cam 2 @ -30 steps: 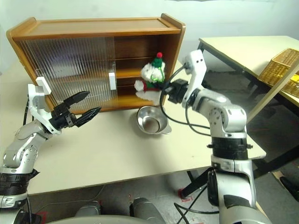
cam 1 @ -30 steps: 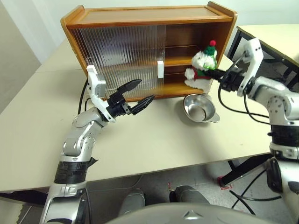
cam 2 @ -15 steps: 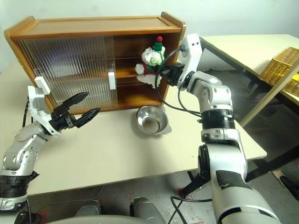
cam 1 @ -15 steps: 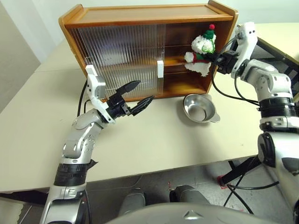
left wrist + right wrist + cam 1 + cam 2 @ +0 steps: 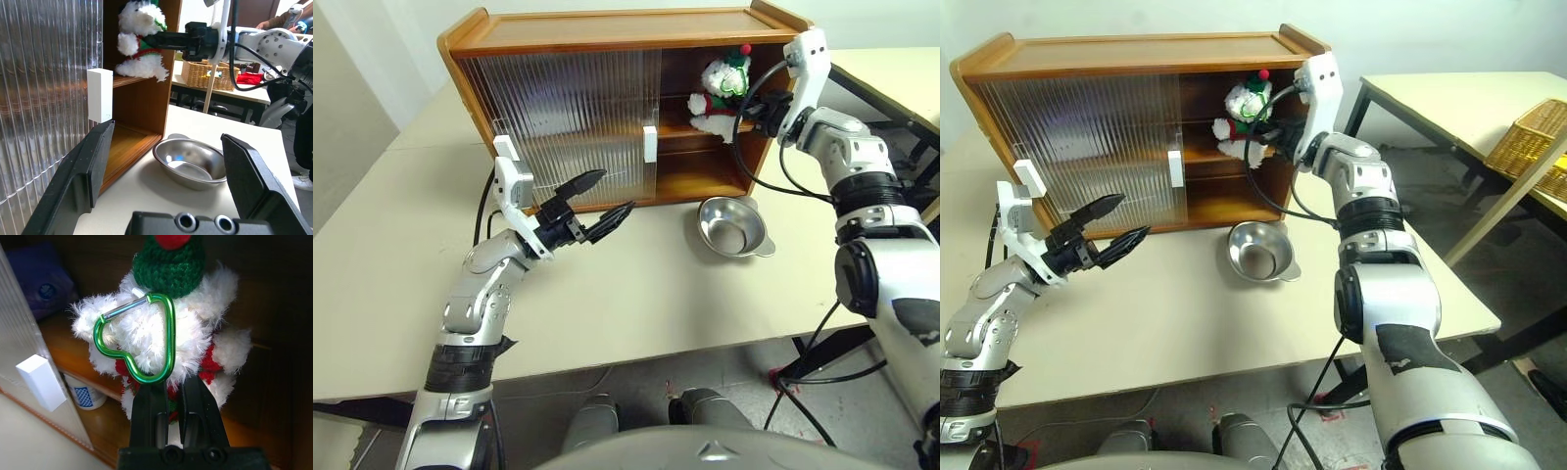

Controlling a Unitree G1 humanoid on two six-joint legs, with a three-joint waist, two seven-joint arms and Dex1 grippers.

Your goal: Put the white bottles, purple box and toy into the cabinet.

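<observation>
White plush snowman toy (image 5: pixel 715 86) is up at the cabinet's (image 5: pixel 607 29) open right half, w/ its base at the upper shelf (image 5: pixel 690 127). You can see in the right wrist view that the right gripper (image 5: pixel 168 404) has both black fingers clenched on the toy's lower body, green hat w/ red top pointing away from the camera, a green heart-shaped carabiner (image 5: pixel 142 340) hanging on its back. Same view: purple box (image 5: pixel 36 289) sits deep on the upper shelf, and one white bottle w/ blue label (image 5: pixel 88 394) stands on the lower shelf, partly behind the sliding door's white handle (image 5: pixel 41 382). Can't tell where the 2nd bottle is.

Ribbed translucent sliding doors (image 5: pixel 558 117) cover the cabinet's left and middle; right section stands open, dark inside.

Metal bowl (image 5: pixel 732 226) sits on the beige table (image 5: pixel 656 294) just in front of the open section, nothing in it, apart from the cabinet.

Your left gripper (image 5: pixel 595 206) hovers over the table in front of the closed doors, jaws spread wide & released, nothing between them, tips aimed toward the bowl side. Left wrist view shows bowl, toy and right arm framed between its fingers (image 5: pixel 83 171).

Wicker basket (image 5: pixel 1528 147) on a second table at far right, well apart.
</observation>
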